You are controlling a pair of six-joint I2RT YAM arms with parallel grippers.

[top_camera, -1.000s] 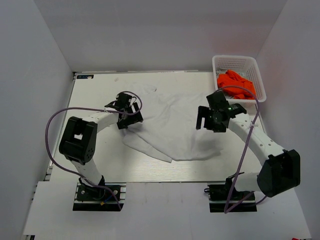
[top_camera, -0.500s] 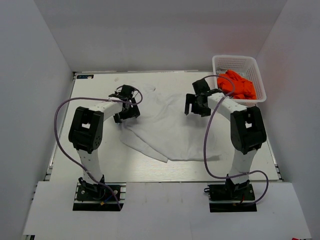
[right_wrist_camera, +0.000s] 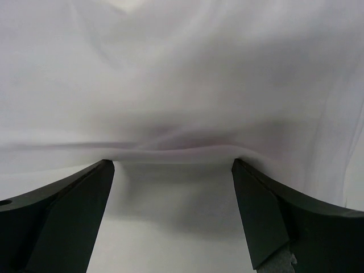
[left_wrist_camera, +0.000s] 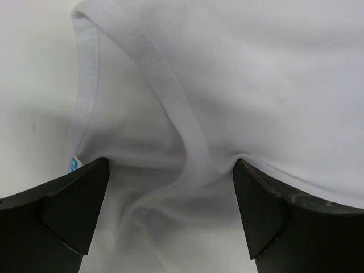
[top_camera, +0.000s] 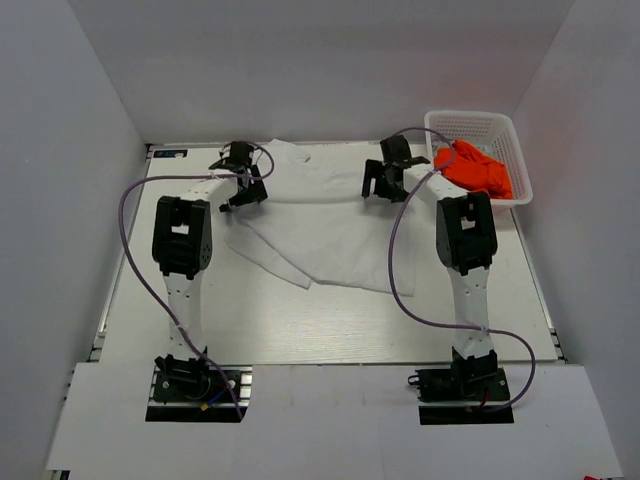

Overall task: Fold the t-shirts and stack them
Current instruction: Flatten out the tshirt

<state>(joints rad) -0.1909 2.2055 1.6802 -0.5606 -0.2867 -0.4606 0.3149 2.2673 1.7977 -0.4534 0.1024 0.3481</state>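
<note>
Top external view leaves both sets of fingertips hard to read, dark against dark wrists, and the basket (top_camera: 470, 120) wall hides part of the orange t-shirt (top_camera: 475, 168) heaped inside it at the worktop's (top_camera: 330, 325) far right corner. Each wrist view shows only cloth, with the fingers (left_wrist_camera: 68, 205) cut off by the lower edge. Both arms reach straight out toward the far edge. The left claw (top_camera: 243, 197) is on the left side of the white t-shirt (top_camera: 320, 235) and the right claw (top_camera: 384, 189) on its right side. Both stand wide apart, and the cloth puckers at the tips. A hem ridge and a small blue label (left_wrist_camera: 74, 165) show beside the left fingers. The white shirt lies spread along the far edge, rumpled. Purple cables (top_camera: 125, 215) loop beside each arm.
</note>
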